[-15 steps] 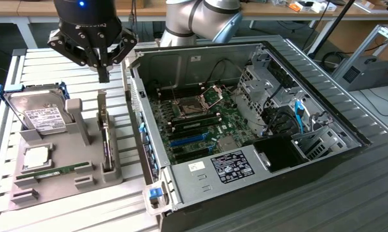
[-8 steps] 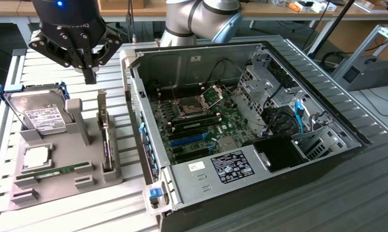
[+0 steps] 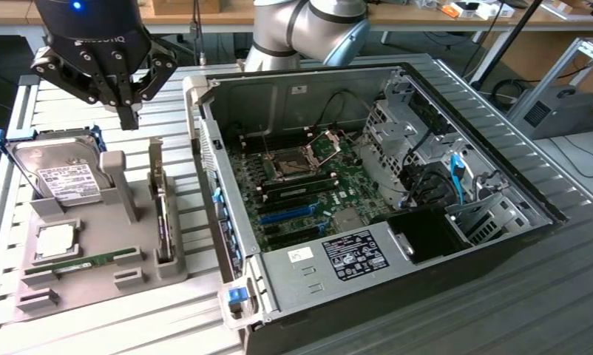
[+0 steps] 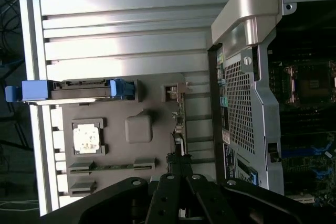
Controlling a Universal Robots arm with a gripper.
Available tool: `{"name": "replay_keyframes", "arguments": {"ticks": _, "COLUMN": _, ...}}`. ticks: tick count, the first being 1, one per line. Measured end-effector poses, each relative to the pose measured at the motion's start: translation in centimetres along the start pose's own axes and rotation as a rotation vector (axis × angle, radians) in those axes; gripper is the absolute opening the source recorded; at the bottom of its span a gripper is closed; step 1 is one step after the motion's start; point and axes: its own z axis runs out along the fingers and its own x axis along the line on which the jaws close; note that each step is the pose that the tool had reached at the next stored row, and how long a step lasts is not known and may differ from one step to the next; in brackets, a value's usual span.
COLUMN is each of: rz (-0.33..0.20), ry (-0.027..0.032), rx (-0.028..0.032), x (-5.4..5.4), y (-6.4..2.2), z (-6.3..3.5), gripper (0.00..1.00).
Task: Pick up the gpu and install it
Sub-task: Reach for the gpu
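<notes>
The gpu stands on its long edge in a slot of the grey holder on the worktop, between the hard drive and the open computer case. Its long axis runs alongside the case's near wall. The fingers are closed together on nothing and hang above the card's middle, a little to the exterior view's left of it, so the card lies below them, running away lengthwise
</notes>
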Motion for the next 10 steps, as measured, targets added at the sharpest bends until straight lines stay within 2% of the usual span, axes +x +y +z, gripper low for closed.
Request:
{"name": "replay_keyframes", "arguments": {"ticks": 4, "rz": 0.000, "ry": 0.0000, "rx": 0.0000, "x": 0.0, "y": -0.39, "z": -0.02, "gripper": 0.11}}
{"name": "replay_keyframes", "arguments": {"ticks": 10, "rz": 0.000, "ry": -0.0001, "rx": -0.0001, "x": -0.2, "y": -2.13, "z": -0.09, "gripper": 0.11}}
